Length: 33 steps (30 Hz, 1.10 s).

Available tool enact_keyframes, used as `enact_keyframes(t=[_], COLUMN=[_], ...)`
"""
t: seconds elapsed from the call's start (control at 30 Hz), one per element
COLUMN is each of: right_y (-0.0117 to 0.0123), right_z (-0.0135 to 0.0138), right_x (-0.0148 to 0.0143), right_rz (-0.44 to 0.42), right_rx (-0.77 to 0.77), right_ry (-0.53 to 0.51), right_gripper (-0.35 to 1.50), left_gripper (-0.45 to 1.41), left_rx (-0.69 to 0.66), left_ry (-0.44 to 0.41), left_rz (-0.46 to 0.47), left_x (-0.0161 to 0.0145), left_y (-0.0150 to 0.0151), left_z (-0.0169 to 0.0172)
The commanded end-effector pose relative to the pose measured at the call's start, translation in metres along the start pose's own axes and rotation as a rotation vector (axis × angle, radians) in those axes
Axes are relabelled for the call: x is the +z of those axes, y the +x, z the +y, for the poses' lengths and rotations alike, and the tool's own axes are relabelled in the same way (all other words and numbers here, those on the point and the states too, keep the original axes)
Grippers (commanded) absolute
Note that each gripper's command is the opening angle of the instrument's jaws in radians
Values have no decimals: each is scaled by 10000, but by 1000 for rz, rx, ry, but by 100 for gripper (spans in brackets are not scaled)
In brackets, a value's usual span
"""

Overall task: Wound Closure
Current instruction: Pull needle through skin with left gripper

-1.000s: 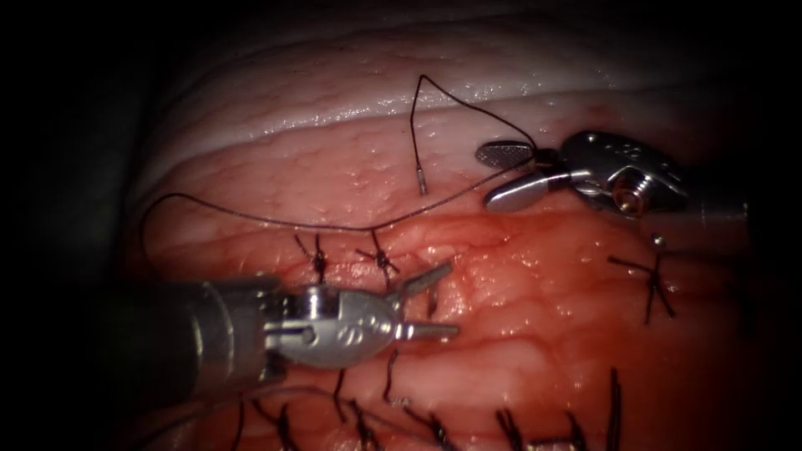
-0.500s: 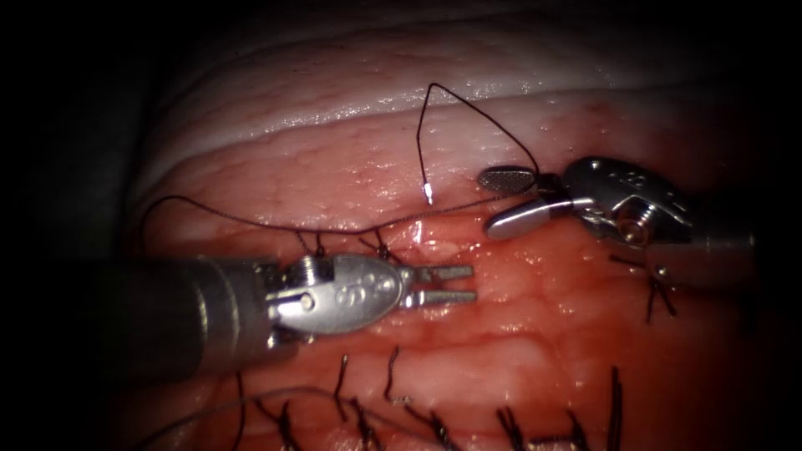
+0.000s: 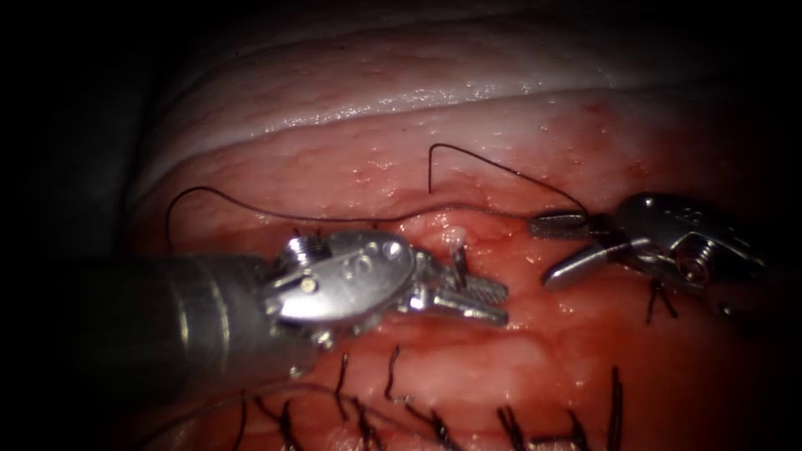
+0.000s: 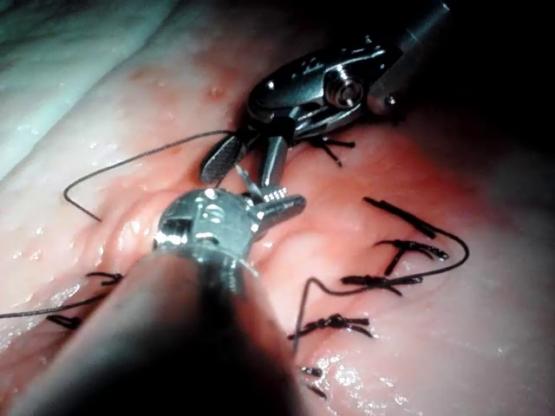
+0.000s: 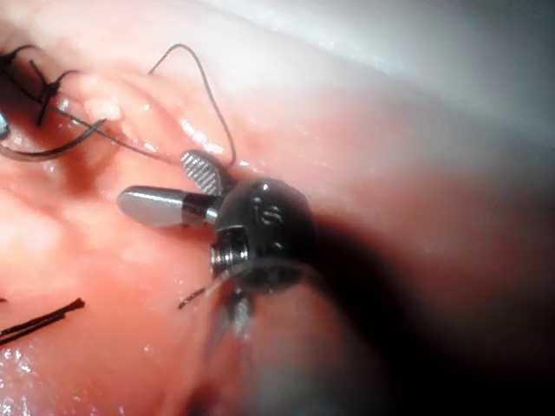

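My left tool (image 3: 480, 276) lies over the cut (image 3: 501, 227) in the tissue (image 3: 351, 167). Its jaws are closed on the needle; it points up at a pale bump on the cut's edge (image 3: 455, 236), both jaws point toward the right. The left wrist view also has this tool (image 4: 269, 184). My right tool (image 3: 540, 250) is open on the right, just below the cut. Dark thread (image 3: 334, 220) crosses the root of its jaws. One strand runs left along the cut to a loop; a free end (image 3: 430, 171) arcs above. In the right wrist view, thread (image 5: 212, 95) rises from these open jaws (image 5: 154, 179).
Tied stitches (image 3: 434, 422) with cut ends stand in a row along the near edge, and another knot (image 3: 660, 296) sits under the right tool. Red fluid (image 3: 585, 334) wets the tissue below the cut. A pale fat ridge (image 3: 418, 104) borders the far side.
The left tool moved up and right to the cut and rolled, its jaws closing. The right tool slid down and right, drawing the thread with it; the free end dropped lower.
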<state>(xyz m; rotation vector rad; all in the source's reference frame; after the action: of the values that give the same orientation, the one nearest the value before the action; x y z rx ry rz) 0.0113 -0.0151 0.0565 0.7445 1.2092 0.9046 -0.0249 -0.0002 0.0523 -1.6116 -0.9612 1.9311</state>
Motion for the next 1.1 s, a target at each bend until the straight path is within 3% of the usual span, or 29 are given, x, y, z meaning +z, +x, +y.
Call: enact_keyframes(t=[0.03, 0.27, 0.4, 0.63, 0.77, 1.1], right_y=[-5, -11, -9, -4, 11, 44], right_z=[-3, -22, -24, -25, -26, -30], right_x=[6, 3, 4, 3, 1, 7], right_rz=[-3, -8, -11, 20, 111, 194], right_rx=[8, 63, 64, 73, 117, 322], right_ry=[2, -2, -4, 4, 9, -13], right_gripper=[121, 141, 143, 125, 103, 81], left_gripper=[-45, -45, -45, -45, -45, -45], left_rx=[7, 18, 115, 465, 617, 756], left_ry=[-21, -93, -72, 280, 473, 618], left_rz=[11, 74, 90, 30, -53, -89], left_x=[4, -9, -19, -38, -48, -50], left_y=[4, 45, 65, 105, 112, 91], left_z=[-2, 25, 34, 26, 9, -16])
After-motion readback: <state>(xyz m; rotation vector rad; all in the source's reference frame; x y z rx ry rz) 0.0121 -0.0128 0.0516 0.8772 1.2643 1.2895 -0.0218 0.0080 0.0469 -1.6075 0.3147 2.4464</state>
